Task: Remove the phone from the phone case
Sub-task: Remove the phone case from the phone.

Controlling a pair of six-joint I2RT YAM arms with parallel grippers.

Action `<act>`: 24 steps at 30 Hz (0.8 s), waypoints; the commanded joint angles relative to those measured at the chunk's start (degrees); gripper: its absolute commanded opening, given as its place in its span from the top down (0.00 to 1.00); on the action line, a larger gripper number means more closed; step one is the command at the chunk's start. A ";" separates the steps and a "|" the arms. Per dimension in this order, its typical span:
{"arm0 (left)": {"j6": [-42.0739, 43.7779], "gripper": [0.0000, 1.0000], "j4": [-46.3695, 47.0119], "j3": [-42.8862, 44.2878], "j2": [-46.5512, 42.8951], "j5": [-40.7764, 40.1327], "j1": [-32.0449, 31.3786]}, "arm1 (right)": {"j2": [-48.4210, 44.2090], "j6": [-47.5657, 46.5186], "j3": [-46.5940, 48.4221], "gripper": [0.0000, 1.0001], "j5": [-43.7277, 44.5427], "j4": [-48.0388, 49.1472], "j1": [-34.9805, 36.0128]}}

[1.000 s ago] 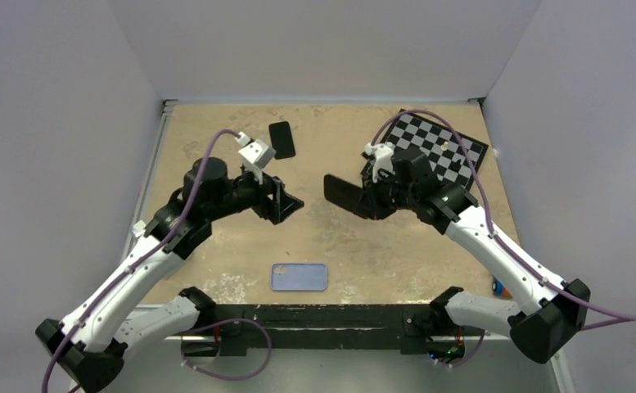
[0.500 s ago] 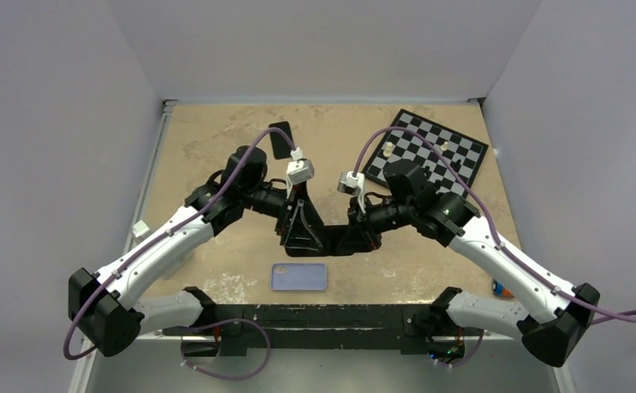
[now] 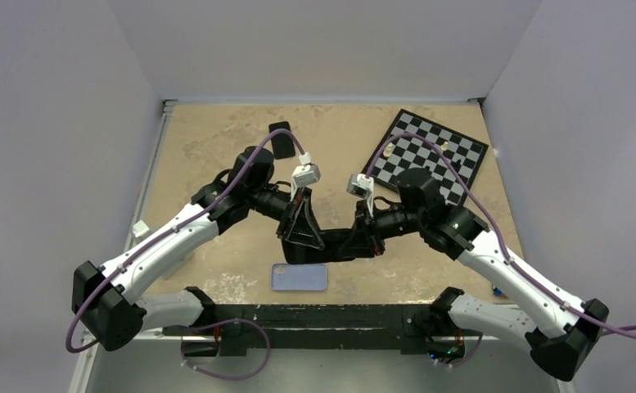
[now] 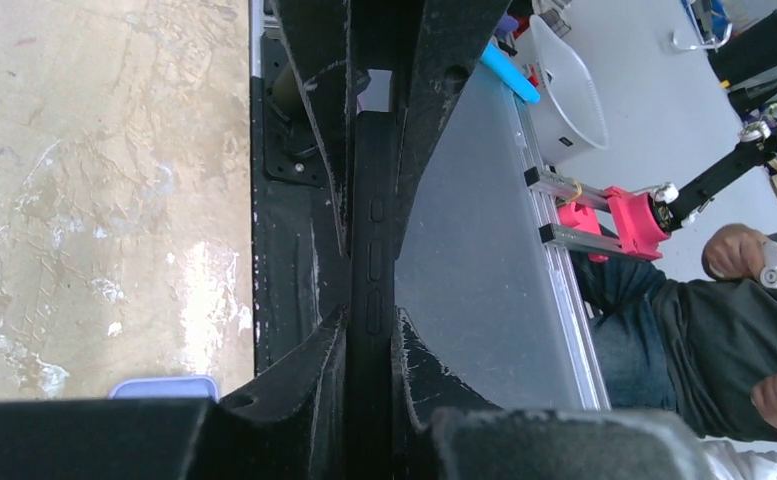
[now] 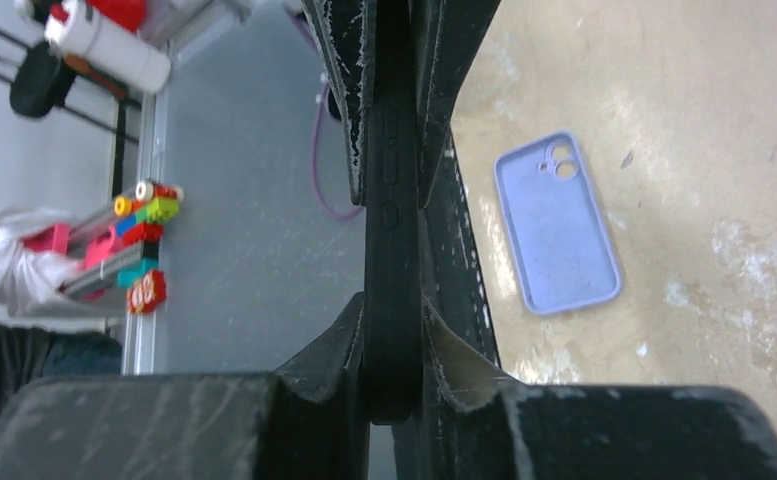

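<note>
Closing from wide apart a moment ago, the left fingers [image 4: 319,120] now clamp the phone [image 4: 373,250] in mid-air opposite the right fingers [image 5: 449,60], clamped on its other end; another phone case [image 5: 557,222] lies empty on the table [image 3: 216,147], but the held phone still seems to be in a black one, so we judge extraction underway
</note>
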 commanded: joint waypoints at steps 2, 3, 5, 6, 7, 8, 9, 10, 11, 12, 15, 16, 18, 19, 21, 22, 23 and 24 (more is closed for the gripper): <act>-12.23 1.00 14.26 -1.19 -5.64 -5.77 -0.37 | -11.06 18.78 -10.41 0.64 10.39 33.54 0.19; -16.59 1.00 19.99 -2.79 -6.79 -7.74 -0.33 | -13.09 22.82 -13.89 0.57 11.22 39.37 0.20; -25.38 1.00 29.33 -6.37 -9.53 -11.80 -0.21 | -17.46 29.51 -21.17 0.44 14.75 50.06 0.19; -28.60 1.00 33.57 -7.67 -10.33 -13.32 -0.20 | -19.31 32.54 -23.40 0.40 16.12 53.31 0.22; -31.19 1.00 36.46 -8.56 -10.70 -14.54 -0.19 | -20.96 35.30 -26.94 0.38 17.28 58.90 0.21; -33.90 1.00 39.65 -9.56 -10.76 -15.41 -0.19 | -22.25 37.26 -28.95 0.37 19.94 62.01 0.23; -36.80 1.00 43.11 -10.61 -10.64 -15.79 -0.21 | -23.39 39.06 -30.80 0.37 21.35 64.81 0.23; -39.63 1.00 47.38 -11.77 -10.45 -16.22 -0.20 | -24.10 40.50 -32.17 0.37 22.76 67.73 0.17; -42.19 1.00 51.32 -13.04 -10.41 -16.84 -0.16 | -24.94 41.94 -33.31 0.38 24.71 69.45 0.18; -43.69 1.00 54.58 -13.95 -10.37 -17.39 -0.14 | -25.48 43.60 -34.43 0.39 26.24 71.33 0.19; -47.30 1.00 59.60 -15.51 -9.62 -18.25 -0.18 | -25.99 46.03 -36.61 0.43 29.76 76.91 0.22; -48.90 1.00 61.94 -16.22 -9.28 -18.29 -0.18 | -26.14 46.17 -36.86 0.45 30.86 77.80 0.18; -51.73 1.00 65.77 -17.68 -8.80 -18.51 -0.17 | -26.62 46.48 -37.43 0.49 32.94 80.12 0.19; -52.63 1.00 67.08 -18.34 -8.82 -18.90 -0.11 | -26.63 46.72 -37.52 0.51 33.80 80.87 0.23; -53.56 1.00 68.62 -19.30 -8.92 -20.05 -0.20 | -26.14 46.55 -36.58 0.57 34.94 80.01 0.21; -54.15 1.00 69.50 -19.89 -9.08 -21.02 -0.19 | -24.95 46.22 -35.76 0.60 34.72 79.65 0.23; -54.80 1.00 70.51 -20.51 -9.17 -21.62 -0.19 | -23.96 46.07 -35.02 0.61 34.35 79.48 0.22; -55.09 1.00 71.01 -20.94 -9.13 -21.97 -0.24 | -22.95 45.92 -34.36 0.63 34.25 79.42 0.21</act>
